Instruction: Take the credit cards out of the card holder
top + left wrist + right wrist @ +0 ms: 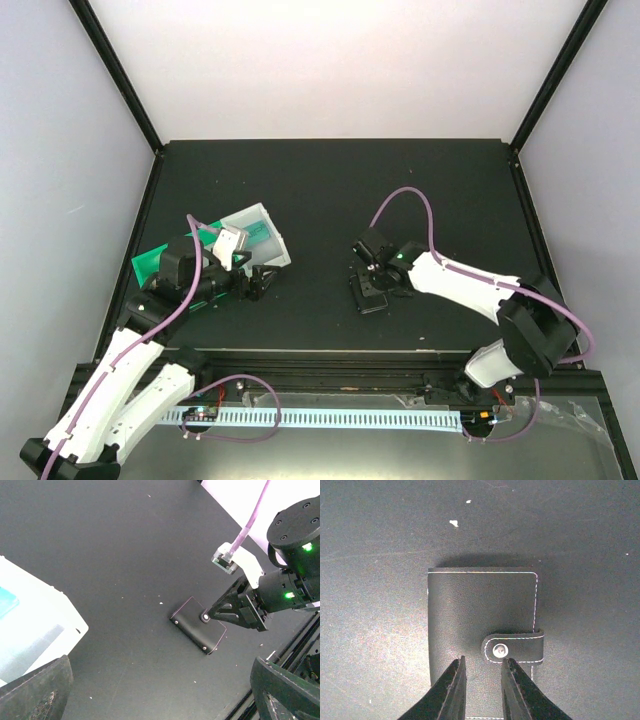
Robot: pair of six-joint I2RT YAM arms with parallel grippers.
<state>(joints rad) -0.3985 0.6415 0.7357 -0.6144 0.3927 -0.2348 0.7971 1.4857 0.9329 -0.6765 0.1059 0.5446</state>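
The card holder (480,605) is a black stitched wallet lying flat and closed on the dark table. Its strap (520,645) is fastened by a silver snap. It also shows in the left wrist view as the holder (192,630) and from above as the holder (368,303). My right gripper (482,662) hovers over its cover, open by a narrow gap, with the right fingertip beside the snap and nothing between the jaws. My left gripper (160,692) stands wide open and empty, well left of the holder. No credit cards show on the holder; it hides what is inside.
A white open bin (262,222) rests tilted on a green tray (150,262) beside my left arm, with something flat and teal (5,602) in it. The table's front rail (330,358) runs close in front of the holder.
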